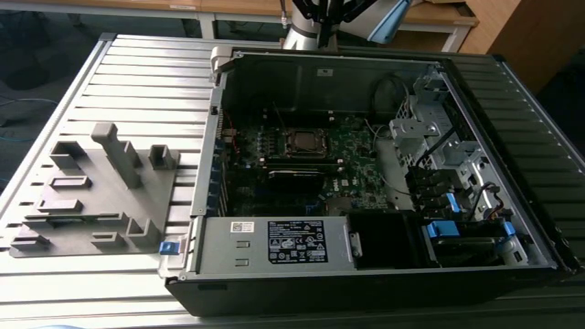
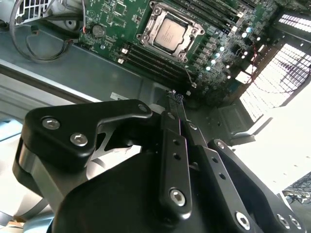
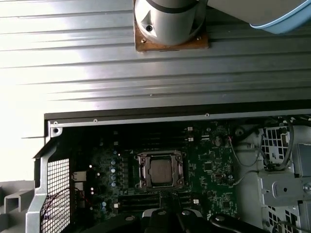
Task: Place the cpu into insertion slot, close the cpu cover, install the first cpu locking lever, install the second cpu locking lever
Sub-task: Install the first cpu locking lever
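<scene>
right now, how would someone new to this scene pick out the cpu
Look inside the open case at the green motherboard. On it sits a shiny metal cover, and the cpu is the flat, dull silver-grey square framed by it, the only pale square on the board.

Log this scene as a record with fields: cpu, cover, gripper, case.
cpu: seated, dull silver top showing
cover: down, framing the cpu
gripper: shut, holding nothing, apart from the cpu
case: open, lying on its side
table: slatted metal, under the case
</scene>
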### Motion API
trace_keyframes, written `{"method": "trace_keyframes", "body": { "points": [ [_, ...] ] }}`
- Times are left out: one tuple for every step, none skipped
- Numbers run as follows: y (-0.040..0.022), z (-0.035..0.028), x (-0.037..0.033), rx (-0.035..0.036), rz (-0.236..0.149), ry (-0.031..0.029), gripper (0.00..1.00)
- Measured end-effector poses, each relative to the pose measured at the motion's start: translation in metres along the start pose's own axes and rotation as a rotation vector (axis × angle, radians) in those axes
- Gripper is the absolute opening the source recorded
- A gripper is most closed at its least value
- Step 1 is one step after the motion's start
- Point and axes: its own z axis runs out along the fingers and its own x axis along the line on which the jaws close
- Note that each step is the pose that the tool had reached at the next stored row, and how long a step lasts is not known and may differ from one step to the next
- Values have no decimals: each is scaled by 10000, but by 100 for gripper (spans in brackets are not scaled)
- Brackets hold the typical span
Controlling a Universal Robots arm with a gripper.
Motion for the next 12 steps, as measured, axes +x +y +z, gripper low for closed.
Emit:
{"method": "trace_keyframes", "body": {
  "points": [
    [-8, -1, 0, 1, 2, 1, 11],
    [-15, -2, -1, 1, 2, 0, 11],
    [-19, -1, -1, 0, 2, 0, 11],
    [-22, 2, -1, -1, 3, -1, 11],
    [-25, 12, -1, -1, 3, -1, 11],
    [-28, 26, 0, 1, 3, 1, 11],
    [-31, 43, -1, 2, 2, 1, 11],
    [-34, 62, 0, 2, 2, 1, 11],
    [-37, 81, 0, 1, 2, 0, 11],
    [-39, 96, 0, 2, 2, 0, 11],
    [-40, 104, 0, 2, 2, 1, 11],
    [-40, 104, 0, 3, 2, 1, 11]
  ]
}}
